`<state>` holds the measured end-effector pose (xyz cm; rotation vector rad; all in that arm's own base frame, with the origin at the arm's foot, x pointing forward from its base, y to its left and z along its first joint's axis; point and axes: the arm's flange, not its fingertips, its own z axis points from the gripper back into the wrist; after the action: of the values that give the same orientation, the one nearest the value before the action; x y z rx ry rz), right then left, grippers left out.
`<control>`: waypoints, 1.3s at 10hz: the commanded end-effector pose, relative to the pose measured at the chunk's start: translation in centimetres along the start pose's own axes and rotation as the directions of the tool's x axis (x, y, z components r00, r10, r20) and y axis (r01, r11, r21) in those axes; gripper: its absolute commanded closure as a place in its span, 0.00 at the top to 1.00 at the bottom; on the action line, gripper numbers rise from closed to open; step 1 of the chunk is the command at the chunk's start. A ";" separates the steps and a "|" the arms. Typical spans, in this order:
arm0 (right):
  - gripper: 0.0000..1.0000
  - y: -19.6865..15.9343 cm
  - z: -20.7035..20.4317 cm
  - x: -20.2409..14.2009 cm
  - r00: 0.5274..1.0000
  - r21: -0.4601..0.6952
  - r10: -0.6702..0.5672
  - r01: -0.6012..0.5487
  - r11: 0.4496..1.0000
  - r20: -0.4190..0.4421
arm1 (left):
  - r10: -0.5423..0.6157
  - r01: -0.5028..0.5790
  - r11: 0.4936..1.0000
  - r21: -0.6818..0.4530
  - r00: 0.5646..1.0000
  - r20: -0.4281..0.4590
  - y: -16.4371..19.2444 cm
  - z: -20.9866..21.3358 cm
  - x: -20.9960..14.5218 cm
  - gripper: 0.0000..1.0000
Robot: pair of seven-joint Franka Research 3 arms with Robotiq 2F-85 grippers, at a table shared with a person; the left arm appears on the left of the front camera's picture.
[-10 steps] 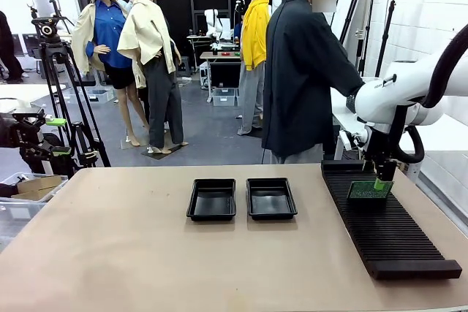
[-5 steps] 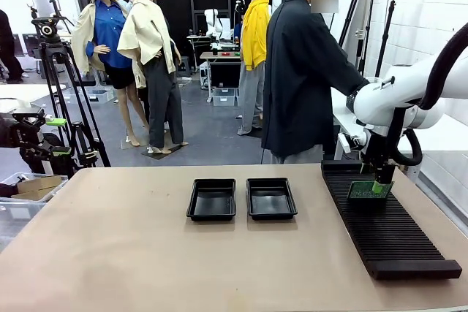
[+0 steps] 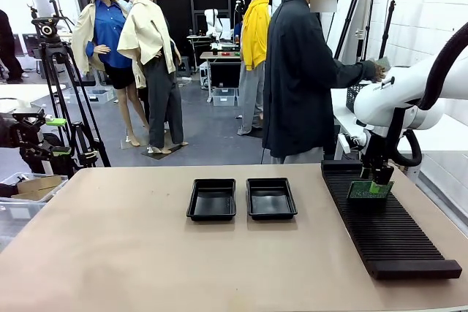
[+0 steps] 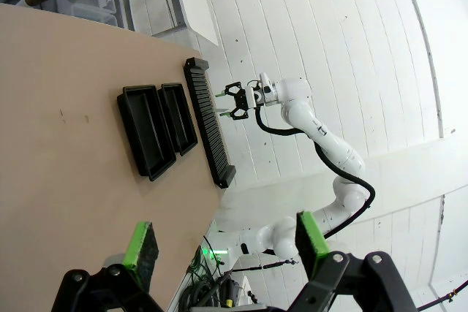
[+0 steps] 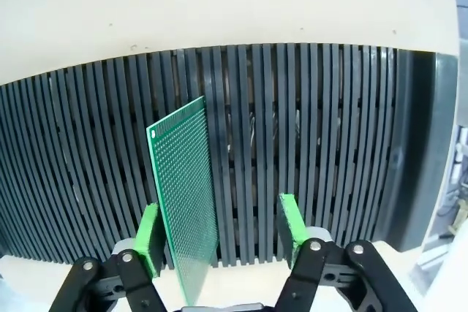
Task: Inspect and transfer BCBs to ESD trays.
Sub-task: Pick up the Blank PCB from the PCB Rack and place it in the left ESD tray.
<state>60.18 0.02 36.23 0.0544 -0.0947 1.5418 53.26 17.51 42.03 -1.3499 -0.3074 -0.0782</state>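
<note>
My right claw (image 5: 219, 217) straddles a green circuit board (image 5: 183, 195) standing upright in the black slotted rack (image 5: 329, 129), pads (image 5: 150, 242) apart and unclamped; my left claw (image 4: 227, 239) gapes open above the counter (image 4: 66, 144).

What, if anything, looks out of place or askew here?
Nothing spilled or damaged. The BCB stands on edge in the slotted rack, off-centre between the open fingers of the right gripper: close to one pad, a gap to the other. Both ESD trays sit side by side, empty.
</note>
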 end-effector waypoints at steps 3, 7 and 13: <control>0.49 -0.3 -0.3 -0.2 0.999 0.034 -0.012 0.011 0.999 0.037 | 0.011 -0.011 1.000 -0.001 1.000 0.003 -0.3 0.0 0.1 1.00; 0.49 -0.4 -0.3 -0.2 0.999 0.052 -0.031 0.029 0.998 0.038 | 0.011 -0.011 1.000 -0.001 1.000 0.003 -0.3 0.0 0.1 1.00; 0.00 -0.1 0.0 0.0 1.000 0.051 -0.014 0.013 0.999 0.026 | 0.011 -0.011 1.000 -0.001 1.000 0.003 -0.3 0.0 0.1 1.00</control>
<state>60.10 -0.15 36.25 0.0984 -0.0816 1.5259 53.26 17.51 42.03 -1.3499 -0.3074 -0.0782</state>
